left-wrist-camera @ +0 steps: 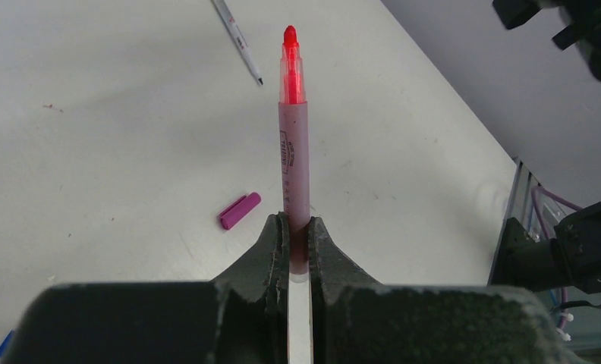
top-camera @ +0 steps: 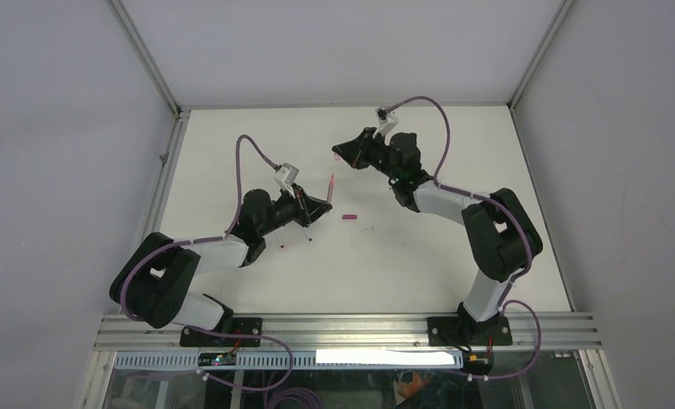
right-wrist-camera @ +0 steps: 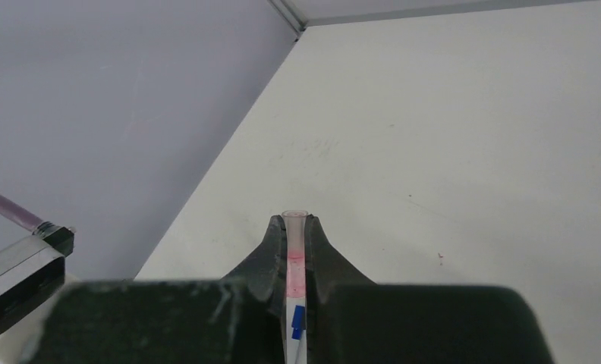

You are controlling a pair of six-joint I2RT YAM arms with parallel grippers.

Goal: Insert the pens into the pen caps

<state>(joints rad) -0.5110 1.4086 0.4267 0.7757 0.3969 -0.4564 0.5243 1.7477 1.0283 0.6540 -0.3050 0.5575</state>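
Observation:
My left gripper [top-camera: 321,204] is shut on a pink-barrelled pen [left-wrist-camera: 294,152] by its back end, and the pen's bare red tip [left-wrist-camera: 290,38] points away from the wrist. The pen also shows in the top view [top-camera: 331,181]. My right gripper [top-camera: 341,154] hovers at the far middle of the table, shut on a small translucent pink pen cap [right-wrist-camera: 294,235] whose open end faces outward. A gap separates the two grippers. A magenta pen cap [top-camera: 349,218] lies on the table to the right of the left gripper, and it also shows in the left wrist view [left-wrist-camera: 239,210].
Two more pens [top-camera: 280,243] [top-camera: 308,237] lie on the table under the left arm. A white pen [left-wrist-camera: 237,38] lies farther out in the left wrist view. A blue piece [right-wrist-camera: 297,322] shows behind the right fingers. Grey walls close in the table [top-camera: 453,256].

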